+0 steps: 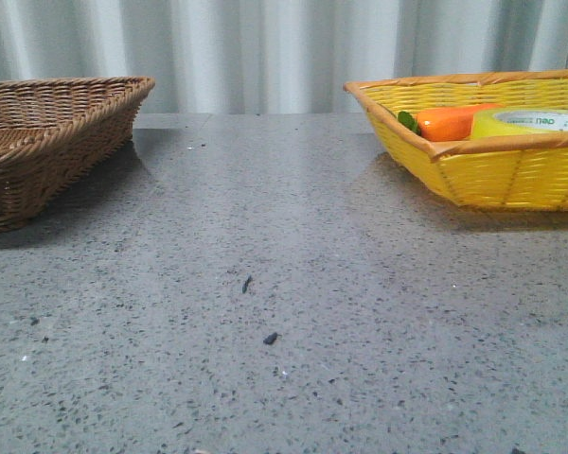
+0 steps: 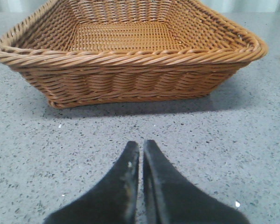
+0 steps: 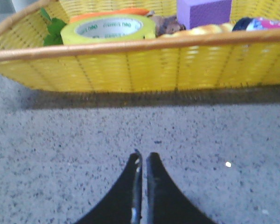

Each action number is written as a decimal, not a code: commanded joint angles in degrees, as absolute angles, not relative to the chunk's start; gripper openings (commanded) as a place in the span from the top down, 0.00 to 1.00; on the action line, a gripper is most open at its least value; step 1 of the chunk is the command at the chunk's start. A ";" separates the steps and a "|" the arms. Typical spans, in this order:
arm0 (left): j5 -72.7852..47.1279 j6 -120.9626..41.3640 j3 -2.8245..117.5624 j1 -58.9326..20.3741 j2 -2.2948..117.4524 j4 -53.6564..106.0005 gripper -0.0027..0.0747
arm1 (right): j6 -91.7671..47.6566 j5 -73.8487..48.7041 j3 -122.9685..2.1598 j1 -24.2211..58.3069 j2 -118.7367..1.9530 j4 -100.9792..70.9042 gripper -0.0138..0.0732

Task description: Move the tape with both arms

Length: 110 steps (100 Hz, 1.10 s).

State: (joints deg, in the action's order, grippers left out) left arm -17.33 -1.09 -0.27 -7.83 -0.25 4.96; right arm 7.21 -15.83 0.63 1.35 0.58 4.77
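Our right gripper and left gripper are both pinched closed on nothing, so we should open the right one wide and reach carefully over the yellow basket rim for the tape lying inside.

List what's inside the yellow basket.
The yellow basket holds the tape, an orange carrot toy behind it, a purple block, and a pink-and-dark item. The front wall hides their lower parts and the floor.

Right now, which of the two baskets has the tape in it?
The yellow basket on the right holds the tape, beside an orange toy. The brown wicker basket on the left looks empty.
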 commanded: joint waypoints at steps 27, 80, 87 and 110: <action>-12.83 -0.64 -0.71 -7.70 -0.93 5.12 0.99 | 6.74 -9.04 1.88 1.02 1.33 5.95 0.91; -12.83 -0.64 -0.71 -7.70 -0.93 5.12 0.99 | 6.74 -4.09 1.88 1.02 1.33 5.69 0.91; -12.83 -0.64 -0.71 -7.70 -0.93 5.25 0.99 | 6.84 -2.67 1.88 1.02 1.33 4.31 0.91; -8.53 -0.64 -0.71 -7.70 -0.93 17.59 0.99 | 6.84 2.27 1.88 1.02 1.33 -4.76 0.91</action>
State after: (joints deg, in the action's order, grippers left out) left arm -15.27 -1.09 -0.27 -7.83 -0.25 9.78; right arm 7.21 -4.05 0.63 1.35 0.58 -2.58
